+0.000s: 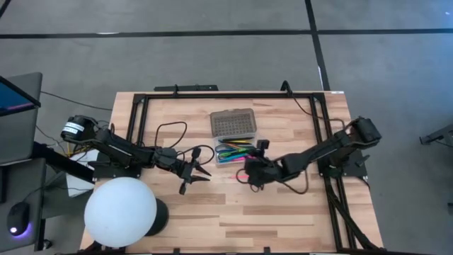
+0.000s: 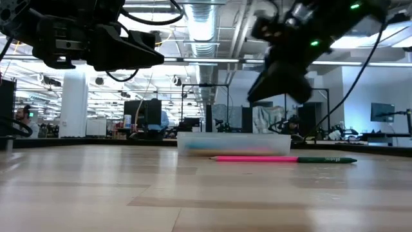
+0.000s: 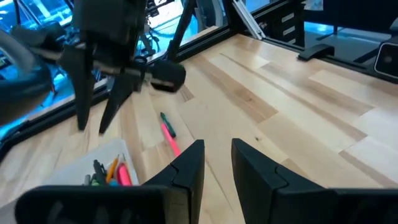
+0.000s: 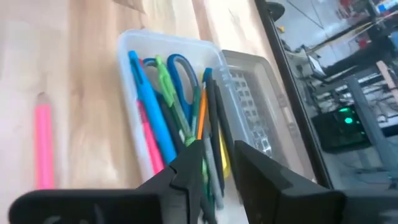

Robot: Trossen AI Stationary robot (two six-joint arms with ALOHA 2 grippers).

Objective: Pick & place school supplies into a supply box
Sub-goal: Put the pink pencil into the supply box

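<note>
Pink pen (image 1: 241, 175) just beside right gripper (image 1: 249, 178)

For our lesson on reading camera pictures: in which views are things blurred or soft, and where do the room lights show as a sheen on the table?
Low view: the right-hand dark arm overhead is soft, while the pink pen is fairly crisp; ceiling lights leave a pale sheen on the table. Left wrist view: the other arm's gripper is smeared. Right wrist view: the supply box and its contents are soft.
</note>
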